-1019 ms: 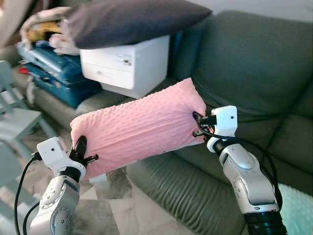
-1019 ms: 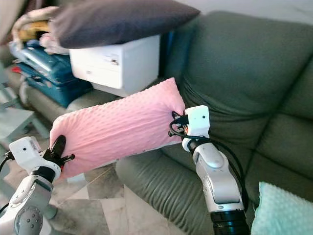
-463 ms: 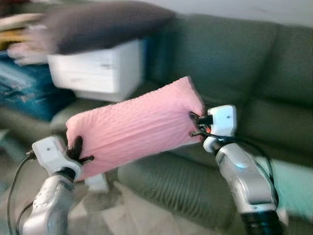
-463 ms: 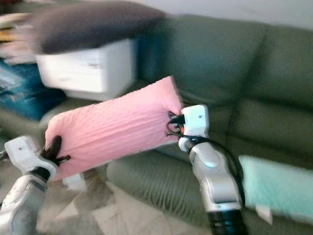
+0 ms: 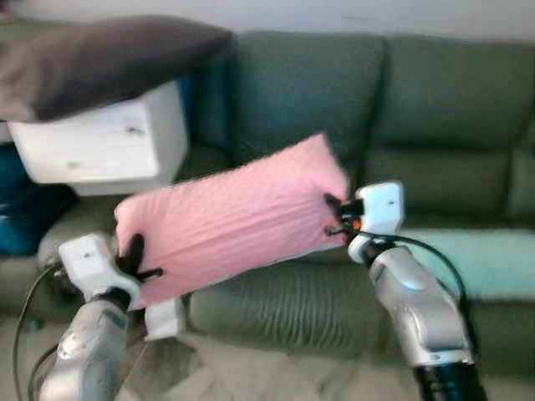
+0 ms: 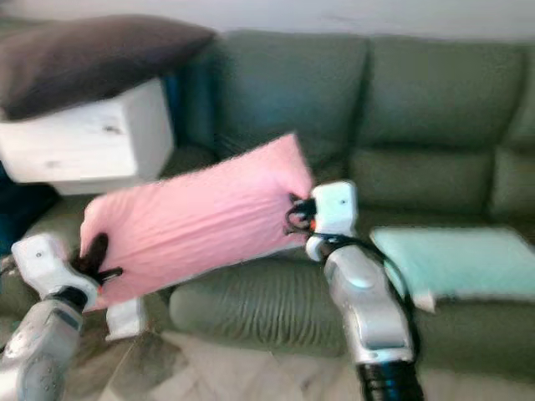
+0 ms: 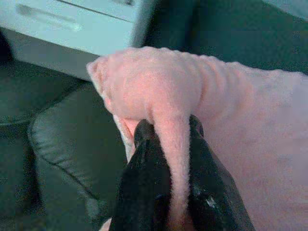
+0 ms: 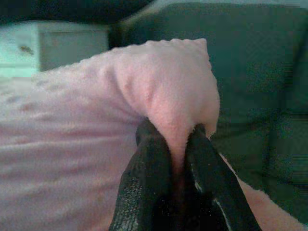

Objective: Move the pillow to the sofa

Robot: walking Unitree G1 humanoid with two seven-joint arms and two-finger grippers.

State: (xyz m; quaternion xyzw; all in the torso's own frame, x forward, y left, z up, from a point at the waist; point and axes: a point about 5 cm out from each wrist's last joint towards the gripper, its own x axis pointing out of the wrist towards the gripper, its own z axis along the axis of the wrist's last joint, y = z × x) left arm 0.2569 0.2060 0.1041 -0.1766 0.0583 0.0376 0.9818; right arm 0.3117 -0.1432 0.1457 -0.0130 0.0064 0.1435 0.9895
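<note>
Pink dimpled pillow [image 5: 234, 213], dark green sofa [image 5: 359, 109], white printer [image 5: 104, 138], charcoal cushion [image 5: 100, 58], mint cushion [image 6: 460, 259]

Dark green leather sofa [image 5: 351, 109] along a pale wall [image 5: 334, 12]; white printer [image 5: 100, 138] under a dark grey cushion [image 5: 100, 58], mint cushion [image 6: 456, 259] on the seat, marbled floor tiles [image 5: 251, 376].

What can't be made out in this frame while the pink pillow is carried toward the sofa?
- Sofa seat behind the pink pillow: hidden in both eye views.
- Lettering on the white box: motion blur.
- Left gripper and right gripper fingertips: buried in pillow folds, wrist views.
- Dark cushion: cut off at the left edge.
</note>
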